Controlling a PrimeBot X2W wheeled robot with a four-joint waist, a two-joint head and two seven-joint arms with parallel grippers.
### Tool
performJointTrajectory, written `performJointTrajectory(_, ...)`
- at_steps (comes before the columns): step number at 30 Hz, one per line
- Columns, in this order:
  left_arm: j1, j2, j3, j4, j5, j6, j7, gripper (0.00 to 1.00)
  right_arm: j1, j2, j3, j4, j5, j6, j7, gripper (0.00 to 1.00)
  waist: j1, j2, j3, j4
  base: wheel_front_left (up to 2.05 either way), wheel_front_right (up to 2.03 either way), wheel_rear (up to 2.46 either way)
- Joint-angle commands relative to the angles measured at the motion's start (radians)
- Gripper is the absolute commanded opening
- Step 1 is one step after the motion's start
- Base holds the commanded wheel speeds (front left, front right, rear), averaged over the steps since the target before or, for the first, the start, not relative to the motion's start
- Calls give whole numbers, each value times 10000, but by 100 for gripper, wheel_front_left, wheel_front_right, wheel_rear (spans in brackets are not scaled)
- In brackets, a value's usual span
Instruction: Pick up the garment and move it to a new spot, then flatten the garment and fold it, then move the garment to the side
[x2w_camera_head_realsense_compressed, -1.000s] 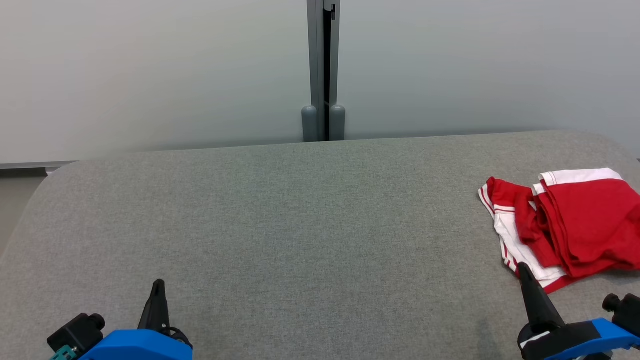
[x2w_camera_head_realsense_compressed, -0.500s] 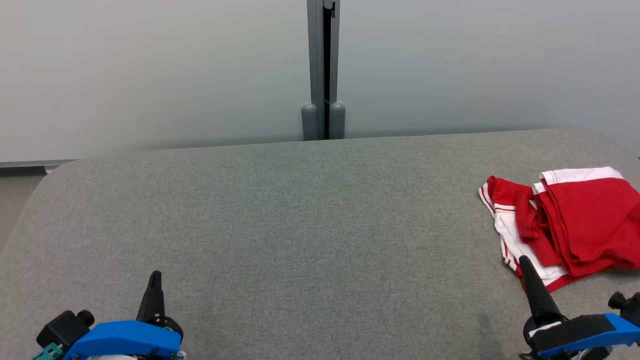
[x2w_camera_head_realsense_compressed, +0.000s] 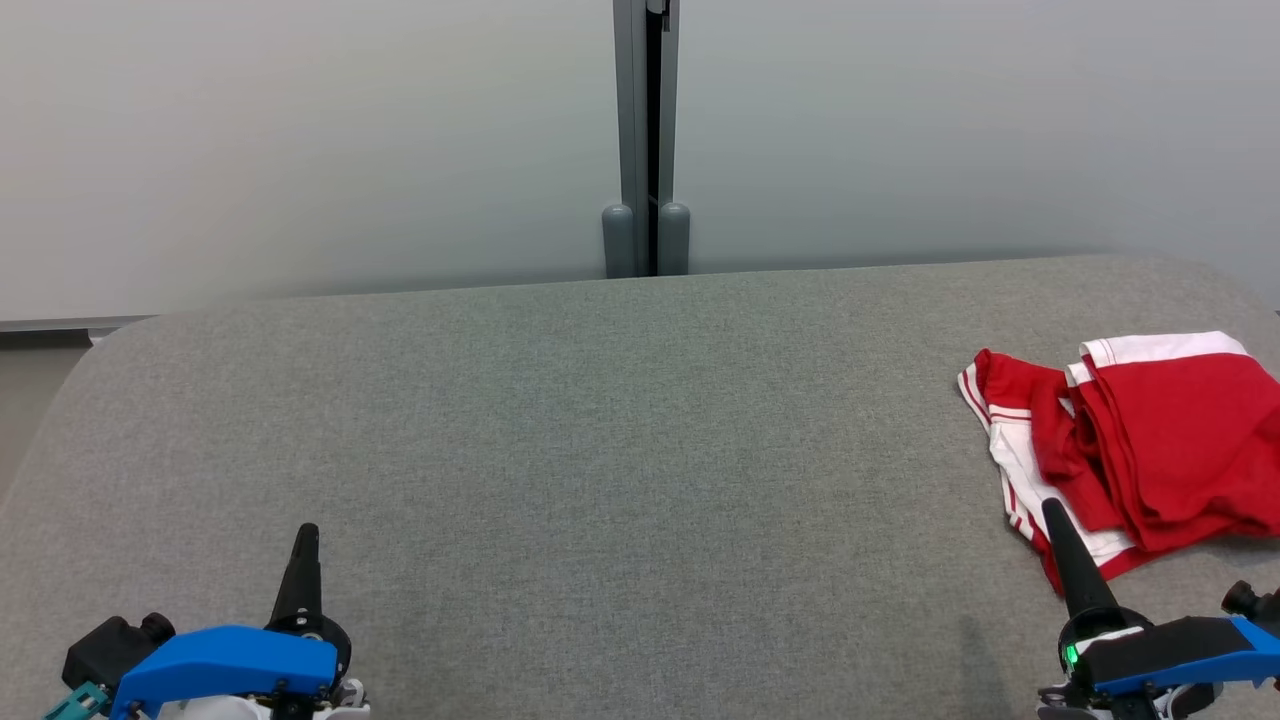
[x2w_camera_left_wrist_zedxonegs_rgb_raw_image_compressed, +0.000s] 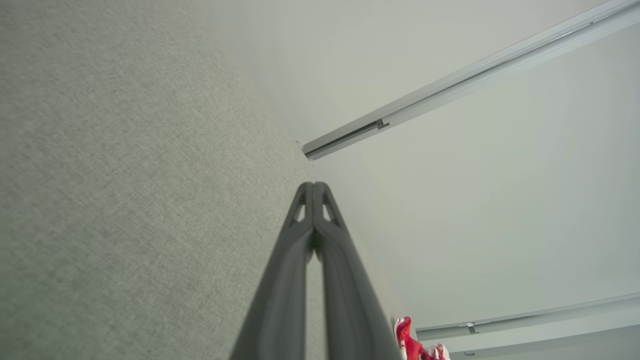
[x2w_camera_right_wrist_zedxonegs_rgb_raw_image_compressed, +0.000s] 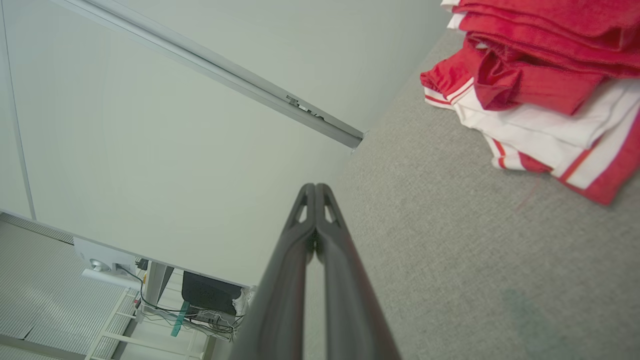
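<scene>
The garment (x2w_camera_head_realsense_compressed: 1140, 445), red with white trim and stripes, lies folded in a pile at the right edge of the grey fabric-covered table (x2w_camera_head_realsense_compressed: 600, 450); it shows again at the upper right of the right wrist view (x2w_camera_right_wrist_zedxonegs_rgb_raw_image_compressed: 540, 75) and as a small red scrap low in the left wrist view (x2w_camera_left_wrist_zedxonegs_rgb_raw_image_compressed: 412, 345). My right gripper (x2w_camera_head_realsense_compressed: 1052, 508) is shut and empty, its tip just in front of the garment's near corner. At the lower left my left gripper (x2w_camera_head_realsense_compressed: 306, 533) is shut and empty, far from the garment. The wrist views show both pairs of fingers pressed together (x2w_camera_left_wrist_zedxonegs_rgb_raw_image_compressed: 314, 187) (x2w_camera_right_wrist_zedxonegs_rgb_raw_image_compressed: 315, 187).
Pale wall panels with a grey vertical post (x2w_camera_head_realsense_compressed: 646, 140) stand behind the table. The table's rounded left corner (x2w_camera_head_realsense_compressed: 110, 350) borders a strip of floor. In the right wrist view a desk with cables (x2w_camera_right_wrist_zedxonegs_rgb_raw_image_compressed: 200, 310) stands beyond the partition.
Both grippers have barely moved, staying shut. The garment has not moved.
</scene>
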Motion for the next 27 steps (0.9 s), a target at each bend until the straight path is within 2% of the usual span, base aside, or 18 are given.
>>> performJointTrajectory(1, -269, -11, 131, -77, -220, -99, 52, 0, -242, -41, -35, -35, 285, 3, 49, 0, 0, -2, 4, 0, 0, 0, 0)
performJointTrajectory(27, -565, -357, 848, -32, -2277, -597, 652, 0, -650, -46, -117, 398, 2678, 3, 212, 0, 0, -2, 91, -11, 0, 0, 0)
